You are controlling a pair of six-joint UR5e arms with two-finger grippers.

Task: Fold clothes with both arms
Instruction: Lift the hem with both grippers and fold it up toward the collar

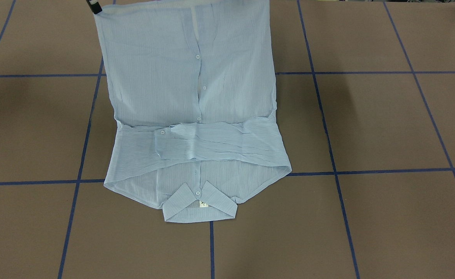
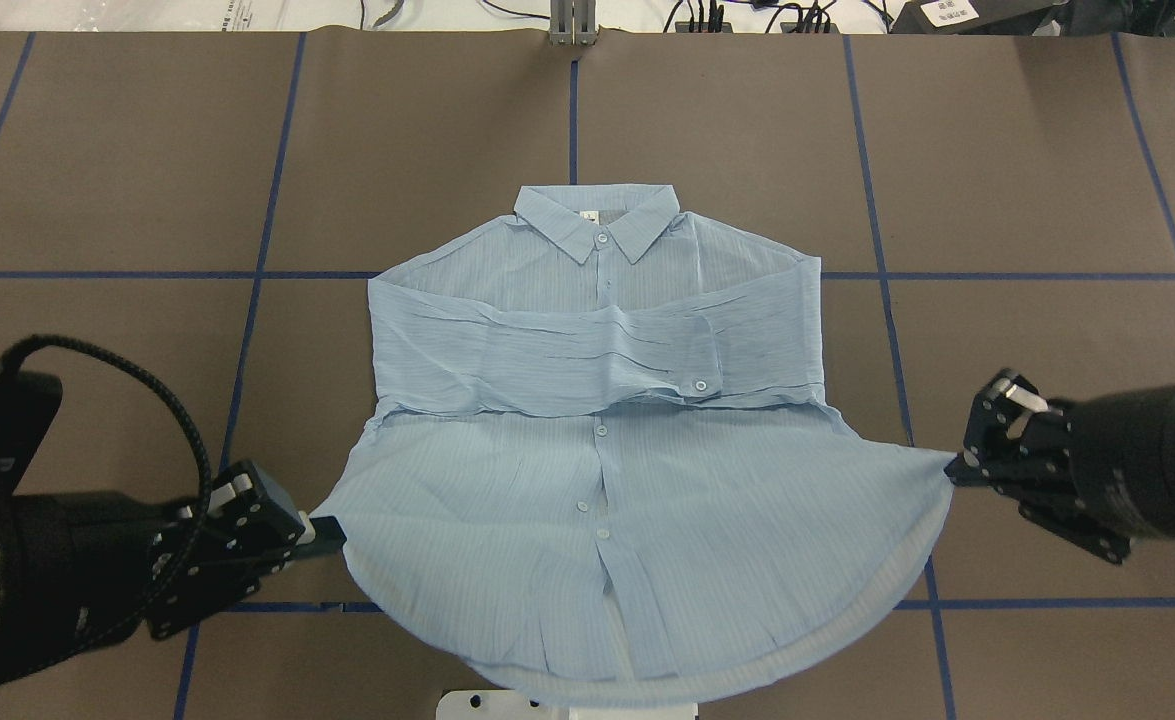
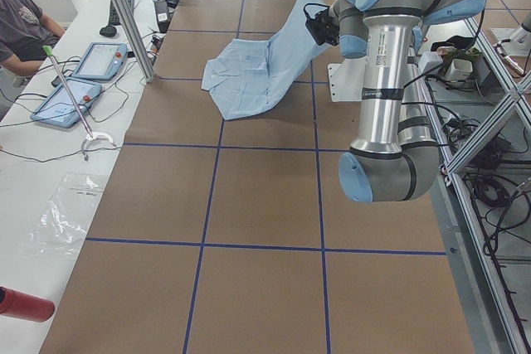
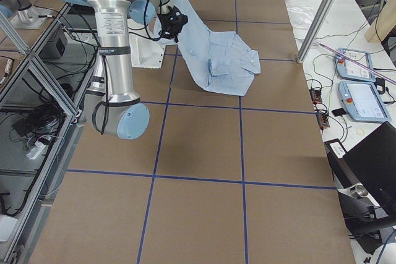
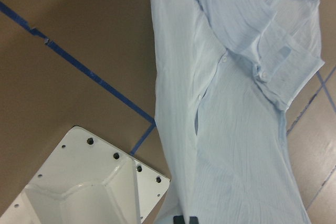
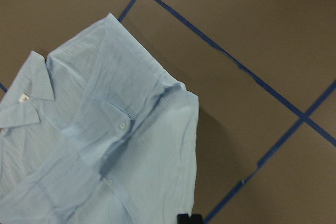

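left end effector (image 2: 325,530), right end effector (image 2: 951,470) grip shirt (image 2: 547,490) hem — raised

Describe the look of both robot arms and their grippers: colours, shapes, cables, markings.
Both the left arm and the right arm are round silver-grey tubes with light-blue joint caps and a small printed label on the tube. A black braided cable loops over the left wrist. The left gripper and the right gripper are black, two-fingered, with small pale screws.
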